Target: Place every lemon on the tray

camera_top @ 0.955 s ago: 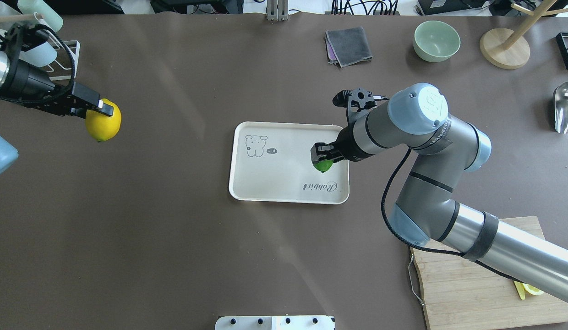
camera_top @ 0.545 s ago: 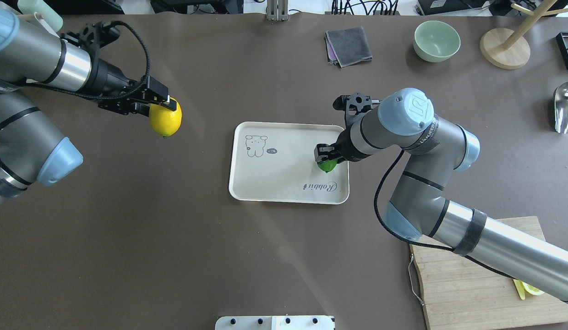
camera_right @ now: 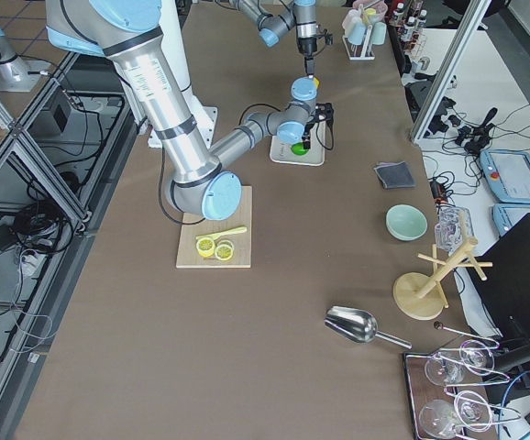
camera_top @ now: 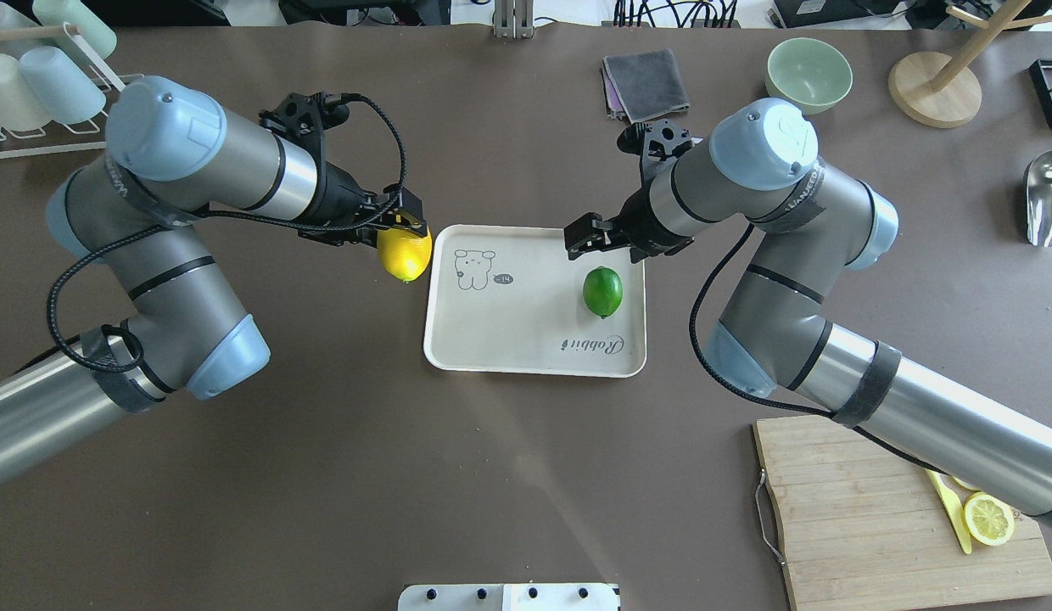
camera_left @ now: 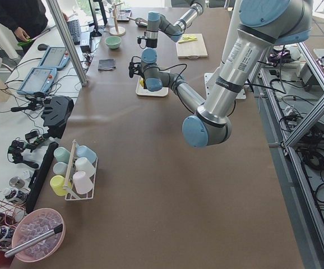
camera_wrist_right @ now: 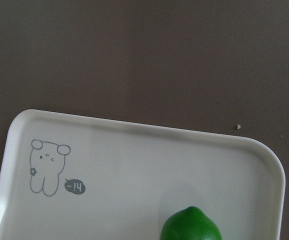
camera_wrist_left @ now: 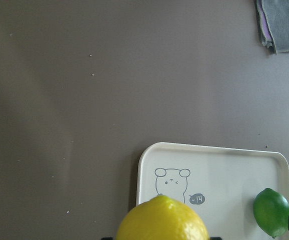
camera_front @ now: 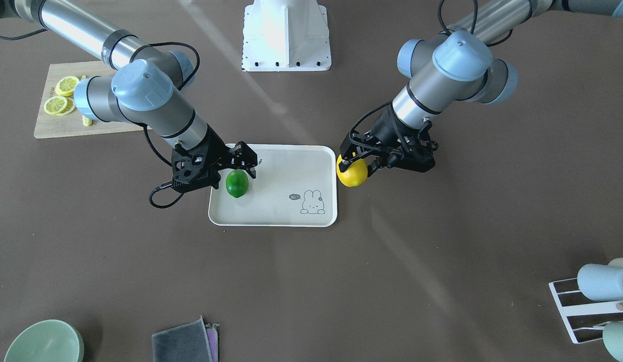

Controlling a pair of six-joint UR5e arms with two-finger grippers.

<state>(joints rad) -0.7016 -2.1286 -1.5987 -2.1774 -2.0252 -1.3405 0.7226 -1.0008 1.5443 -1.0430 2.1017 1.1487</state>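
The cream tray [camera_top: 526,331] with the bunny drawing lies mid-table. The green lemon [camera_top: 602,291] lies on its right part, free of any gripper. My right gripper [camera_top: 577,240] is open and hangs just beyond the green lemon, over the tray's far edge. My left gripper [camera_top: 403,240] is shut on the yellow lemon [camera_top: 405,255] and holds it above the table, just outside the tray's left edge. In the front view the yellow lemon [camera_front: 351,173] hangs beside the tray [camera_front: 281,171] and the green lemon [camera_front: 237,183] rests on it. The left wrist view shows the yellow lemon [camera_wrist_left: 162,220] and the tray [camera_wrist_left: 219,165].
A wooden cutting board [camera_top: 865,526] with lemon slices [camera_top: 987,518] lies front right under my right arm. A grey cloth [camera_top: 646,85], green bowl [camera_top: 808,75], wooden stand [camera_top: 933,89] and metal scoop [camera_top: 1048,199] stand at the back right. A cup rack [camera_top: 34,85] is back left.
My left arm carried the yellow lemon rightward to the tray's left edge. My right gripper let go of the green lemon and drew back toward the tray's far edge.
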